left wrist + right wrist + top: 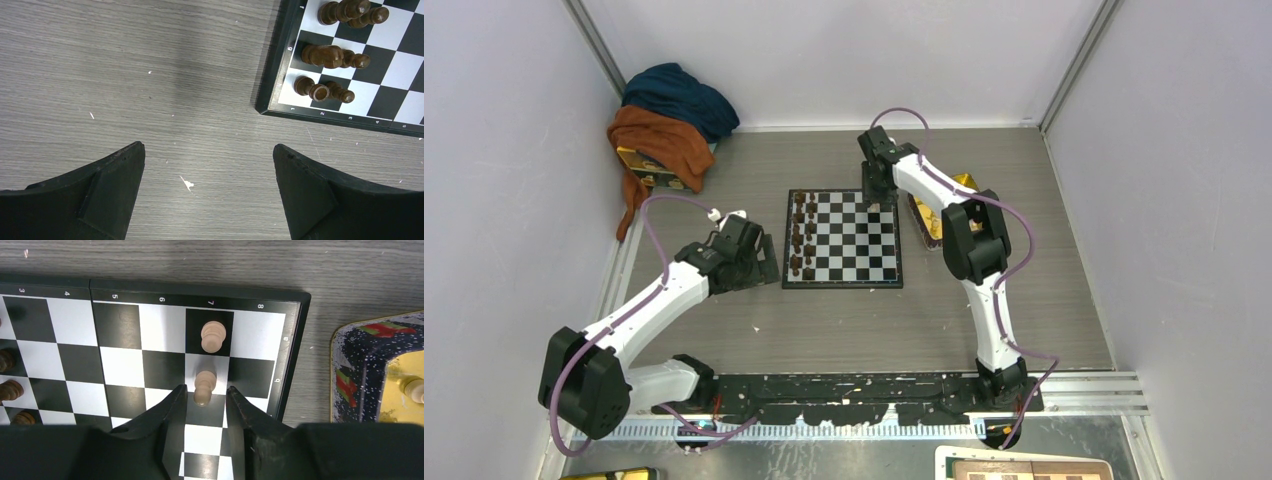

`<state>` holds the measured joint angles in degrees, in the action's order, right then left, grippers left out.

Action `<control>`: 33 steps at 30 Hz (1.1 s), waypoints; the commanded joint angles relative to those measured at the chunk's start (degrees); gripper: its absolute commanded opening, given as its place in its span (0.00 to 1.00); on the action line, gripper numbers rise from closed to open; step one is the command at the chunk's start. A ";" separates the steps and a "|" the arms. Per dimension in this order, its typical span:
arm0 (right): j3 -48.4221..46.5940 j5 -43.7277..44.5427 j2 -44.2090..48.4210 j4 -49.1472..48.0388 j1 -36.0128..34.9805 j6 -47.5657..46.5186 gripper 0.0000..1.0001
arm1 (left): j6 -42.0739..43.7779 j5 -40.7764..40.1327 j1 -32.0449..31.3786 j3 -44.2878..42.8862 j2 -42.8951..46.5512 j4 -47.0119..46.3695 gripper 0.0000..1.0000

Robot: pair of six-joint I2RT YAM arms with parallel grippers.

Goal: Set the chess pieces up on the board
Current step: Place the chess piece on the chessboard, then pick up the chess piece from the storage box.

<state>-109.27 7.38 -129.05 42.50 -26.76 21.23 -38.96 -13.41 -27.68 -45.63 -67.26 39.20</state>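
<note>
Flanking a tan pawn (204, 386) on the board (295, 340), my right gripper (206, 390) stands parted and my left gripper (207, 146) wide and empty; light, tippy wood, best pinched mid-body.

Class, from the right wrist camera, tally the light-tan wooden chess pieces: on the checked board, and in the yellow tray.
Light-tan wooden chess pieces on the black-and-white checked board: 2
Light-tan piece in the shiny yellow tray: 1
Total: 3

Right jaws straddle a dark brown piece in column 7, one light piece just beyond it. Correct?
No: the straddled piece between the right jaws is light tan, same as the far piece. The right wrist view shows it. The rest is right.
</note>
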 commanded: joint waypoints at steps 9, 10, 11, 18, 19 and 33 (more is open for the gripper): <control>3.21 2.11 11.29 -0.16 0.40 -1.09 0.42 | -0.85 -0.03 0.17 -1.54 0.38 -1.87 1.00; 4.27 2.99 13.03 -0.33 0.44 -0.93 0.42 | -0.94 -0.11 0.14 -1.61 0.38 -1.92 1.00; 5.51 3.88 14.62 -0.69 0.59 -0.69 0.41 | -0.99 -0.18 0.15 -1.65 0.29 -1.88 1.00; 12.51 8.40 22.89 -3.60 4.50 2.91 0.39 | -1.04 0.22 0.09 -2.38 -0.72 -2.23 1.00; 13.54 9.12 23.44 -4.27 5.45 3.45 0.38 | -1.04 0.22 0.10 -2.55 -0.94 -2.25 1.00; 23.41 9.40 23.24 -7.69 15.65 8.83 0.36 | -1.03 0.13 0.15 -2.93 -2.29 -2.60 1.00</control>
<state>-86.43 16.47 -106.17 37.74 -11.27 28.08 -39.05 -13.41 -27.68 -46.72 -69.41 38.50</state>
